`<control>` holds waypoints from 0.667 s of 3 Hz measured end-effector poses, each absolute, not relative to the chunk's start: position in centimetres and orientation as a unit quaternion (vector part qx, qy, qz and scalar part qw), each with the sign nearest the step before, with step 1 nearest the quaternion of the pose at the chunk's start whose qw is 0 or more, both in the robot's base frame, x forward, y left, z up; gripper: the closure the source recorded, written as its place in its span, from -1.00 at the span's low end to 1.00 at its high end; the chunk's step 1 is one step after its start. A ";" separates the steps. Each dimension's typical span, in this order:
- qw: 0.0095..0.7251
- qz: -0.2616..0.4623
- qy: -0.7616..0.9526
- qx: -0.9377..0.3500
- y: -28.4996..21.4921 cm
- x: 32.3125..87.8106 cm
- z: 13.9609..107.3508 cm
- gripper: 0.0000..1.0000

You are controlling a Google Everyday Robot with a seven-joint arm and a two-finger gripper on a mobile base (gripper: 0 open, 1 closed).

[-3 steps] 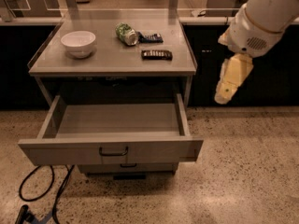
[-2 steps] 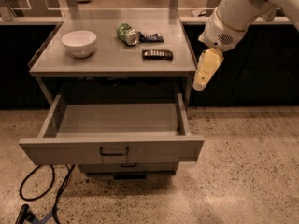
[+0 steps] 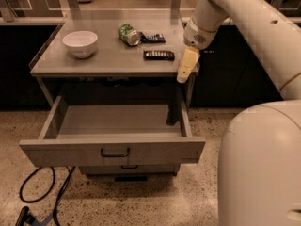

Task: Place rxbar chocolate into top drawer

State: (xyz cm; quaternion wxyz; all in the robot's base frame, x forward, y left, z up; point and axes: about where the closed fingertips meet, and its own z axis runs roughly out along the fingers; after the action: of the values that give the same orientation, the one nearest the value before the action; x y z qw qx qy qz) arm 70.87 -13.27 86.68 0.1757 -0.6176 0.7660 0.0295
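Camera view shows the top drawer (image 3: 113, 149) pulled open and empty, so opening is done; grasping and placing remain. On the surface (image 3: 108, 65) the rxbar chocolate (image 3: 159, 55) lies untouched near the right edge, in front of the green can (image 3: 127, 33) and the bluish bar (image 3: 153, 38). The gripper (image 3: 184, 72) hangs just right of the rxbar at the surface's corner, carrying nothing; how wide it stands cannot be told. A second ago it was well off to the right; it has swung in toward the bar.

Table (image 3: 106, 60) holds bowl (image 3: 80, 43), can (image 3: 127, 34), rxbar chocolate (image 3: 159, 55), bar (image 3: 153, 38); end effector (image 3: 182, 76) beside.
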 end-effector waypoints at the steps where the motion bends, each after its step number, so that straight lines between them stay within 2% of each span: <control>1: 0.190 0.043 0.760 -0.620 -13.1 71.1 86.4 -1.00; 2: 0.202 0.106 0.725 -0.650 -10.8 72.2 83.8 -1.00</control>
State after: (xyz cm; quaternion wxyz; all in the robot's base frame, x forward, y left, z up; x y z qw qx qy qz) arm 72.21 -10.83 83.79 0.2020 -0.6497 0.7250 0.1065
